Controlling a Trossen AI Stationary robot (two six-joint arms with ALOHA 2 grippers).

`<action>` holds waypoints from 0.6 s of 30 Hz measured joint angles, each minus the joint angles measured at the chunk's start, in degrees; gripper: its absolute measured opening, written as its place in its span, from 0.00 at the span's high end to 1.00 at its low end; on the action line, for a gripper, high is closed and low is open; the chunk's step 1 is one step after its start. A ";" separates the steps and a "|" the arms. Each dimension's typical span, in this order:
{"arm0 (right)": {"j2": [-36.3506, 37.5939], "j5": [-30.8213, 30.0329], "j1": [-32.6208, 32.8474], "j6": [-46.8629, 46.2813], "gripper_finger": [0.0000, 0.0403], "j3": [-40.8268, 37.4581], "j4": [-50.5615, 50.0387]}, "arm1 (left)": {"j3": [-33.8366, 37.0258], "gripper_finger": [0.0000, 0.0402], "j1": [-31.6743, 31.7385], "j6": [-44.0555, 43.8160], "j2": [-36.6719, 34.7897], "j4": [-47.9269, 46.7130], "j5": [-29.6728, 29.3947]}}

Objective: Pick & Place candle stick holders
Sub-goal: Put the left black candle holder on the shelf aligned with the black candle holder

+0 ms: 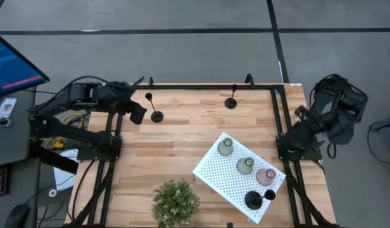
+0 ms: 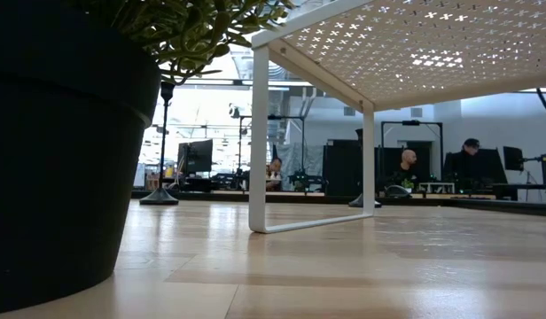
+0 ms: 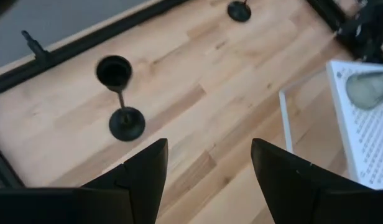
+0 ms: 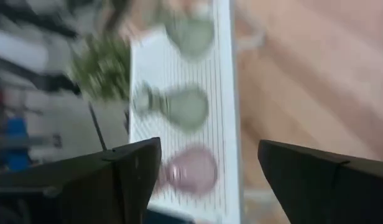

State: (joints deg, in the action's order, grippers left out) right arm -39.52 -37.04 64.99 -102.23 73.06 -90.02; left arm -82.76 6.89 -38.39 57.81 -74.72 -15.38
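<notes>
Tipping is the main hazard: the black candle stick holder nearest the left gripper is a thin stem on a small round base, standing upright on the wooden surface near its far edge, and a jaw brushing the cup or stem on the way in could knock it over and send it rolling toward the rail. The left gripper sits just beside it with jaws spread and holding nothing; in its wrist view the holder stands off to one side of the gap rather than centred, so I judge a straight descent would clip it. A second black holder stands farther along the same edge, well apart. On the white perforated board rest three squat pale holders, two greenish and one pinkish, with a third black one lying tilted at the near end; any new piece set down carelessly could jostle these. The right gripper is moving at the right edge, jaws spread and empty. A potted plant crowds the board's near corner.
</notes>
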 joint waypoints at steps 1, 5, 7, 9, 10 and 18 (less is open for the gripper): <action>1.20 -1.66 -1.21 1.71 0.35 0.00 -0.02 | 0.00 0.42 -0.45 0.05 0.54 -0.07 0.00; 5.50 -6.73 -5.97 7.68 0.35 0.00 0.00 | 0.11 0.43 -2.60 -0.04 2.03 -1.71 -2.27; 7.12 -9.07 -8.18 10.73 0.35 0.00 -0.01 | 1.66 0.44 -3.98 -0.87 2.20 -1.58 -5.58; 8.34 -11.04 -10.16 14.06 0.35 0.00 0.00 | 4.59 0.45 -5.22 -1.82 2.11 -1.53 -9.30; 8.85 -11.82 -11.09 15.54 0.35 0.00 0.00 | 6.54 0.45 -5.81 -2.47 1.71 -1.45 -10.58; 11.26 -17.51 -17.01 24.01 0.35 0.02 -0.01 | 27.00 0.43 -8.60 -6.45 -3.42 12.95 -16.76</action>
State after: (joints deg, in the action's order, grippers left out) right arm -28.26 -54.55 47.98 -78.22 73.08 -90.03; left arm -55.76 -1.70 -44.84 54.40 -61.76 -32.13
